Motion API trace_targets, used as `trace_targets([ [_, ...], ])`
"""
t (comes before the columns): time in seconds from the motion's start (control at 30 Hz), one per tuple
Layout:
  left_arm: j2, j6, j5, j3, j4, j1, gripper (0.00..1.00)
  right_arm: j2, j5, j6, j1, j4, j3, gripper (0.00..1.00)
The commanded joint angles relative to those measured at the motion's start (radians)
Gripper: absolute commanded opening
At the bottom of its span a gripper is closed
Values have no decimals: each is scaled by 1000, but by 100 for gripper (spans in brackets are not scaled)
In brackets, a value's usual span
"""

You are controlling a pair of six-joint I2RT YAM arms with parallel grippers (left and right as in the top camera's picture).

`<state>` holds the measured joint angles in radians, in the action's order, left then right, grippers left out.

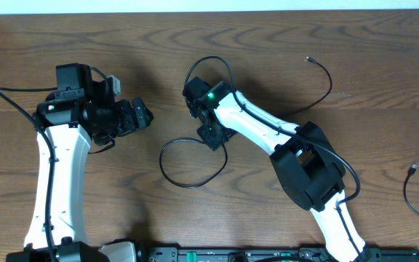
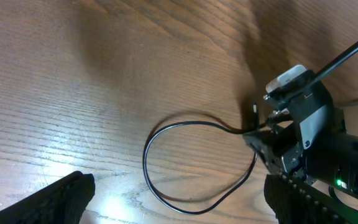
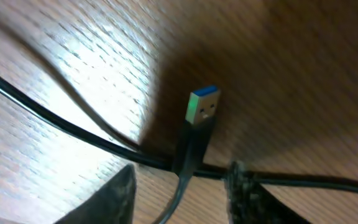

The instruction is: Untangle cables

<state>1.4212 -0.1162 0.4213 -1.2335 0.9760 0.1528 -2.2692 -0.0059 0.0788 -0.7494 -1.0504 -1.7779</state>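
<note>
— Cords all over, eh? Which one is it after?

— The looped cable (image 2: 146,158) in the middle of the desk (image 1: 86,44). One more lies well apart from it: a short cable (image 1: 406,198) near the right edge.

— And the jaws?

— The right gripper (image 3: 180,190) sits low over the loop's end. Its jaws stand apart on either side of the cord just behind the plug (image 3: 202,106), not pressing it that I can see. The left gripper (image 1: 142,116) hangs nearby, jaws spread wide, holding nothing.

— So what makes a good job of it?

— I'd say pinch close behind the plug, where that cord crosses itself. Lift it only just clear of the wood, then draw the end slowly away from the crossing, so the loop opens instead of tightening. The left could pin the far side of the loop.
</note>
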Motion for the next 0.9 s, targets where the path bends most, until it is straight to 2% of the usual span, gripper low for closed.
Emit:
trace_targets([
  [0.0, -5, -8, 16, -1, 3, 4, 93, -10, 11, 28, -2, -2, 8, 22],
  [0.07, -5, -8, 16, -1, 3, 4, 93, -10, 11, 34, -2, -1, 8, 4],
  [0.1, -5, -8, 16, -1, 3, 4, 93, -10, 11, 34, -2, -1, 8, 1],
  [0.43, -5, -8, 16, -1, 7, 4, 93, -10, 11, 74, 0, 9, 8, 1],
  [0.47, -5, -8, 16, -1, 7, 4, 93, -10, 10, 75, 0, 8, 8, 4],
  [0.53, -5, -8, 16, -1, 8, 4, 93, -10, 10, 83, 0, 6, 8, 59],
  [0.57, -5, -8, 17, -1, 7, 4, 93, -10, 11, 91, 0, 8, 8, 72],
  [0.67, -5, -8, 17, -1, 8, 4, 93, -10, 10, 93, 0, 15, 8, 76],
  [0.87, -5, -8, 17, -1, 10, 4, 93, -10, 11, 101, 0, 41, 9, 69],
])
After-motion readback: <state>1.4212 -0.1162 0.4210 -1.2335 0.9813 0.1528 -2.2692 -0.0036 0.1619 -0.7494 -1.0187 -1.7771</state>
